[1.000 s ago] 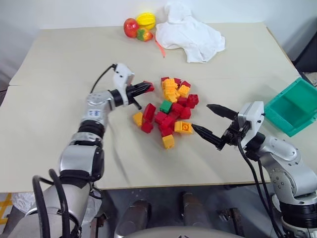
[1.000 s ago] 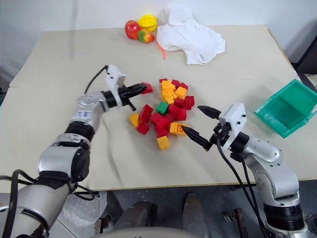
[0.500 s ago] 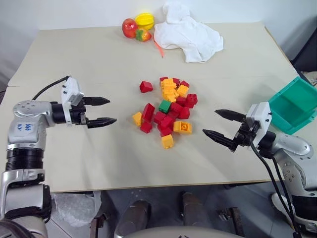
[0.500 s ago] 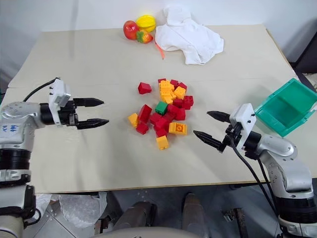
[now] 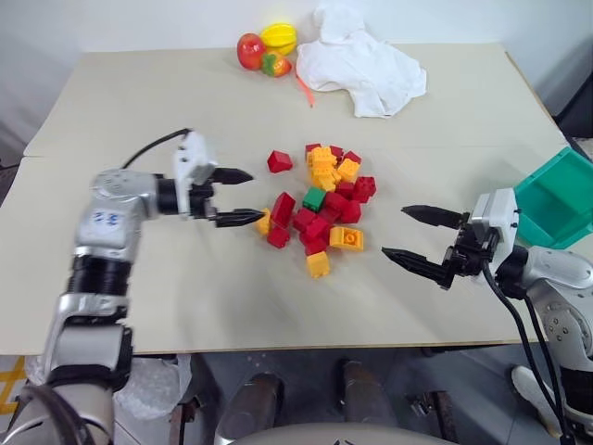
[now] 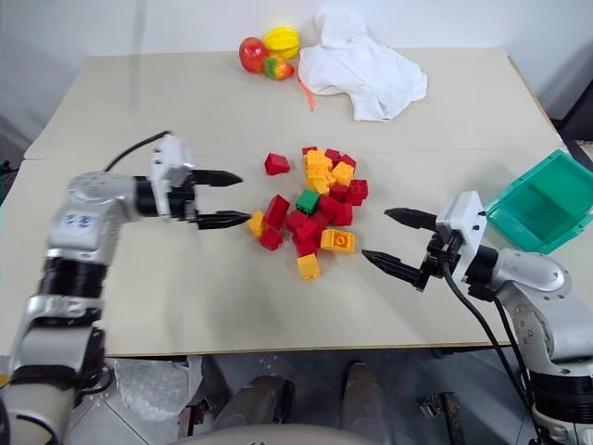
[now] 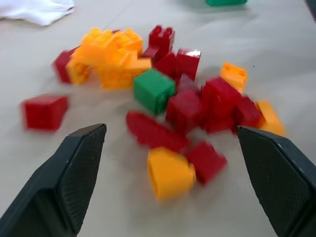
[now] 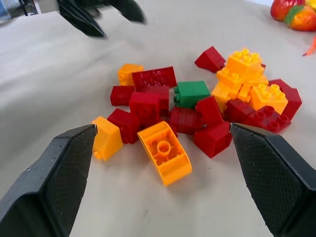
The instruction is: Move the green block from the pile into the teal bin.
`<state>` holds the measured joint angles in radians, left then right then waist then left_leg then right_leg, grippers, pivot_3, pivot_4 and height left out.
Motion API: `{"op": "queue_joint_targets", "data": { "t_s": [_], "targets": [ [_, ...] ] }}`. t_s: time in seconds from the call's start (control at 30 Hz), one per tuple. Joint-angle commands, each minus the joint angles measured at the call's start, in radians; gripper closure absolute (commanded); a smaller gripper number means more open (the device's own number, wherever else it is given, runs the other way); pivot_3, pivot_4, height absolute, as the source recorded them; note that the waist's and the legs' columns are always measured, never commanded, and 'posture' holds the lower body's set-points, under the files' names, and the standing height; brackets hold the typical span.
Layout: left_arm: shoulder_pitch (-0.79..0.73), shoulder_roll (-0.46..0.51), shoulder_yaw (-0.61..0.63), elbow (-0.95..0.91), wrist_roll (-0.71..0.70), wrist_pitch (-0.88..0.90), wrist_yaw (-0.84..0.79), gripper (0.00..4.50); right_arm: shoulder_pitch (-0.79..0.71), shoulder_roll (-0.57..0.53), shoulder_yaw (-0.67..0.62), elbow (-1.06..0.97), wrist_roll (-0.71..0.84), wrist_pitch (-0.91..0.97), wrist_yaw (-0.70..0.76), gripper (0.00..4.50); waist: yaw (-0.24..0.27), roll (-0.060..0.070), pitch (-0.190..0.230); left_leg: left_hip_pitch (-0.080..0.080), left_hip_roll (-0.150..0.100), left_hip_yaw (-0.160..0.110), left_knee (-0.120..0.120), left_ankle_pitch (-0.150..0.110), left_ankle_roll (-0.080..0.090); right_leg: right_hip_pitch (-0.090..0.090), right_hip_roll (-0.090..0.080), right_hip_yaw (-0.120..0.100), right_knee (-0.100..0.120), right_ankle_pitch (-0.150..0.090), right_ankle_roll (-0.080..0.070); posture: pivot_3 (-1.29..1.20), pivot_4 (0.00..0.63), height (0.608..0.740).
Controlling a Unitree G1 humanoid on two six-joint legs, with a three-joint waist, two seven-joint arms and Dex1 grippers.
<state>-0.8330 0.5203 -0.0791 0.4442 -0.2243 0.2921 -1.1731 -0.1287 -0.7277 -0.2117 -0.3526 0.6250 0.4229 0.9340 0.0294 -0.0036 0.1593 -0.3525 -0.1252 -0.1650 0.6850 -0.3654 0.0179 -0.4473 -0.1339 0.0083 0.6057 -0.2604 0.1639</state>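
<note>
Evidently neither pincer held anything. Nearest on the worktop (image 5: 185, 306), the right pincer (image 5: 415, 236) stood spread wide, just right of the pile (image 5: 320, 209), pointing left at it. The left pincer (image 5: 239, 197) was likewise spread, its lower tip just beside a yellow-orange brick (image 5: 261, 222) at the pile's left edge. The green block (image 5: 313, 198) sat among red bricks near the pile's middle, touching several. A lone red brick (image 5: 278, 161) lay apart just behind and left of the pile. The teal bin (image 5: 561, 199) stood well apart at the right edge, tilted. The risk, as judged: wide fingers closing into crowded bricks could catch a red neighbour or push the green block aside. Carrying from the left would also mean a long reach across.
</note>
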Motion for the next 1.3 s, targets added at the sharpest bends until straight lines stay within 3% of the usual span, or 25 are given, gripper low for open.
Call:
{"op": "queue_joint_targets", "data": {
  "t_s": [0.03, 0.2, 0.37, 0.8, 0.93, 1.17, 1.3],
  "targets": [
    [-0.096, -0.065, -0.063, 0.143, 0.077, -0.074, 0.035, 0.02, 0.024, 0.027, -0.037, -0.076, 0.026, 0.000, -0.054, 0.00, -0.002, 0.000, 0.000, 0.000, 0.000, 0.000, 0.000, 0.000, 0.000, 0.000, 0.000, 0.000, 0.000, 0.000, 0.000, 0.00, 0.150, 0.740],
    [-0.208, -0.153, -0.126, 0.297, 0.134, -0.053, 0.022, 0.02, 0.089, 0.054, -0.054, -0.139, 0.021, -0.008, -0.112, 0.00, -0.009, 0.000, 0.000, 0.000, 0.001, 0.001, -0.001, 0.000, 0.000, -0.001, 0.001, 0.001, 0.000, 0.000, 0.000, 0.00, 0.150, 0.740],
    [-0.289, -0.176, -0.202, 0.436, 0.246, -0.102, 0.042, 0.02, 0.152, 0.079, -0.075, -0.196, 0.021, -0.015, -0.167, 0.00, -0.005, 0.000, 0.000, 0.000, 0.000, 0.002, 0.000, 0.000, 0.000, -0.001, 0.001, 0.001, 0.001, 0.000, 0.000, 0.00, 0.150, 0.740],
    [-0.440, -0.297, -0.223, 0.691, 0.355, -0.093, 0.120, 0.02, 0.166, 0.099, -0.065, -0.209, 0.002, -0.032, -0.218, 0.00, -0.006, -0.001, 0.000, 0.001, -0.001, 0.002, 0.001, 0.000, 0.000, 0.000, 0.001, 0.001, 0.001, 0.001, 0.001, 0.00, 0.150, 0.740],
    [-0.446, -0.296, -0.213, 0.714, 0.373, -0.123, 0.144, 0.82, 0.163, 0.098, -0.067, -0.209, -0.002, -0.033, -0.223, 0.00, -0.005, -0.001, 0.000, 0.001, 0.000, 0.002, 0.000, 0.000, 0.000, -0.001, 0.001, 0.001, 0.002, 0.001, 0.001, 0.00, 0.150, 0.740],
    [-0.474, -0.260, -0.144, 0.714, 0.336, -0.121, 0.136, 2.90, 0.178, 0.089, -0.090, -0.221, 0.009, -0.026, -0.226, 0.00, -0.006, -0.001, 0.001, 0.001, -0.001, 0.002, 0.001, 0.000, 0.000, -0.001, 0.001, 0.002, 0.003, 0.001, 0.001, 0.00, 0.150, 0.740],
    [-0.482, -0.241, -0.083, 0.698, 0.293, -0.167, 0.099, 3.04, 0.181, 0.078, -0.110, -0.221, 0.013, -0.020, -0.220, 0.00, -0.005, -0.001, 0.001, 0.000, -0.001, 0.002, 0.001, 0.000, 0.000, -0.001, 0.001, 0.002, 0.003, 0.001, 0.001, 0.00, 0.150, 0.740]
  ]
}}
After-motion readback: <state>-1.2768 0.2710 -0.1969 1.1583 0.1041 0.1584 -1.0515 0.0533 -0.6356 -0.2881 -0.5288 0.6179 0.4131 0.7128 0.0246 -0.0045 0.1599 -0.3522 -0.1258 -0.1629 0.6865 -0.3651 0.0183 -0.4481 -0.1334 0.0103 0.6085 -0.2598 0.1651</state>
